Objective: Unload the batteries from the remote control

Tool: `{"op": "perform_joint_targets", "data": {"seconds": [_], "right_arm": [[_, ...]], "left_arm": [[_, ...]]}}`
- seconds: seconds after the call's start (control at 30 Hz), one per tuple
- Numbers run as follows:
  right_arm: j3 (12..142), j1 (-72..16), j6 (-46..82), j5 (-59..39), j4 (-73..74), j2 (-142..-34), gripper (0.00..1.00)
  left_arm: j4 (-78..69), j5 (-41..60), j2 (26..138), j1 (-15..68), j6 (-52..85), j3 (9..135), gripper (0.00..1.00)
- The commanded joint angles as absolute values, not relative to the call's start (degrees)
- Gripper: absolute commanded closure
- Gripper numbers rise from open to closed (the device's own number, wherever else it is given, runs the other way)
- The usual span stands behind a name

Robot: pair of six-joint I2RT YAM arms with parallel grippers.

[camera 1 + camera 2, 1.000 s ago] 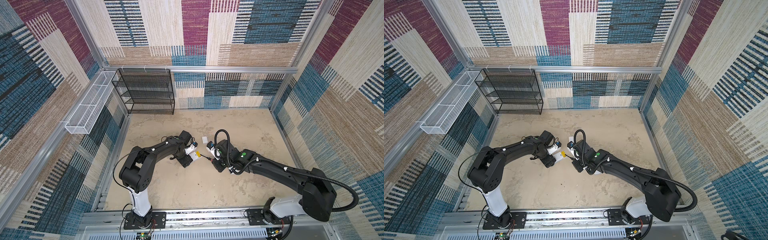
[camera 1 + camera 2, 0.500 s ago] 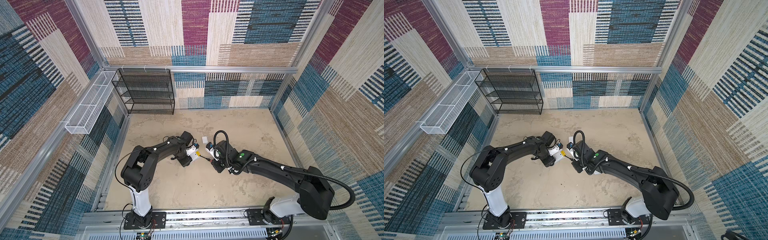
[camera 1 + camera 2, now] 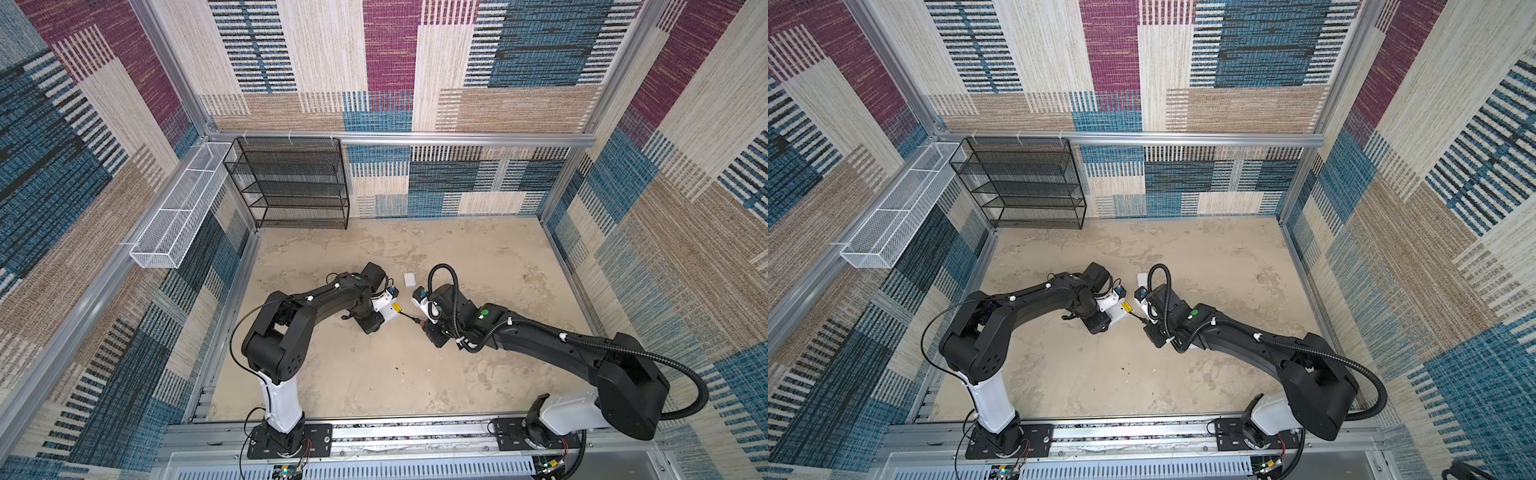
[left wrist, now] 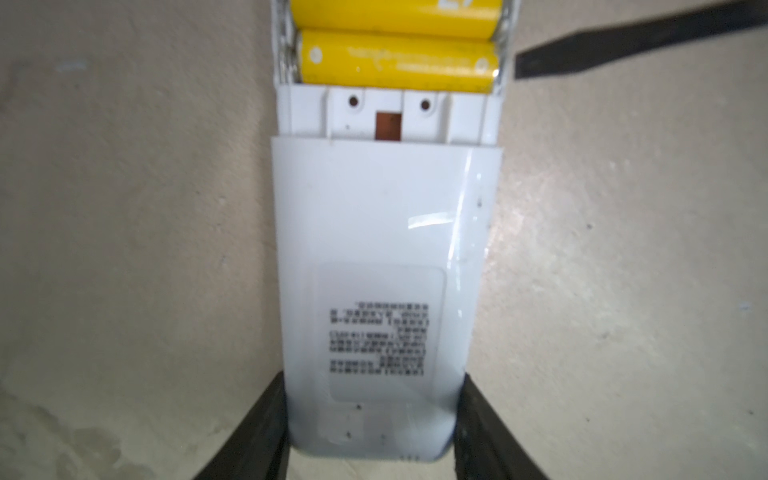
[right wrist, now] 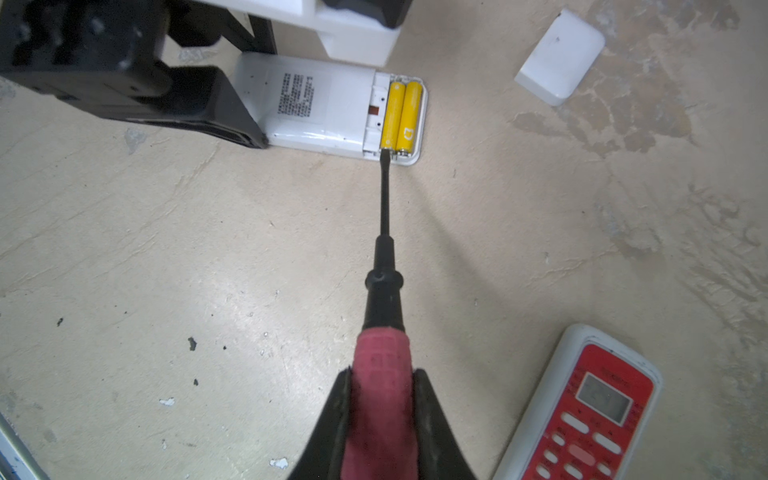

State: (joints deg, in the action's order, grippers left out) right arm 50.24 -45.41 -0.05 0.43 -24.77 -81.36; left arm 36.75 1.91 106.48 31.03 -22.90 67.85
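A white remote control (image 4: 382, 232) lies back-up on the table with its battery bay uncovered. Two yellow batteries (image 4: 399, 60) sit side by side in the bay (image 5: 401, 114). My left gripper (image 4: 370, 415) is shut on the remote's closed end, one black finger (image 4: 266, 419) against each side. My right gripper (image 5: 380, 399) is shut on the red handle of a screwdriver (image 5: 384, 208). The screwdriver's black tip (image 4: 623, 54) rests at the bay's rim, at the end of one battery. In both top views the two grippers face each other mid-table, with the remote (image 3: 390, 309) between them.
A second remote with a red face (image 5: 590, 415) lies close beside my right gripper. A small white plastic cover (image 5: 559, 58) sits on the table behind the open remote (image 3: 409, 279). A black wire rack (image 3: 291, 183) and a white wire basket (image 3: 178, 212) stand at the back left.
My left gripper's jaws have closed in onto the remote's sides and the arm has shifted slightly. The right arm and screwdriver have barely moved.
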Motion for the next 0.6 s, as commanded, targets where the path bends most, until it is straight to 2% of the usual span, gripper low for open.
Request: {"op": "perform_joint_targets", "data": {"seconds": [0.0,0.57], "right_arm": [[50.3,-45.4,0.4,0.0,-22.4,-81.9,1.0],[50.4,-45.4,1.1,0.9,-20.3,-83.6,1.0]], "left_arm": [[39.4,-0.7,107.5,31.0,-25.0,67.4,0.54],[39.7,-0.1,108.3,31.1,-25.4,67.5,0.55]]}}
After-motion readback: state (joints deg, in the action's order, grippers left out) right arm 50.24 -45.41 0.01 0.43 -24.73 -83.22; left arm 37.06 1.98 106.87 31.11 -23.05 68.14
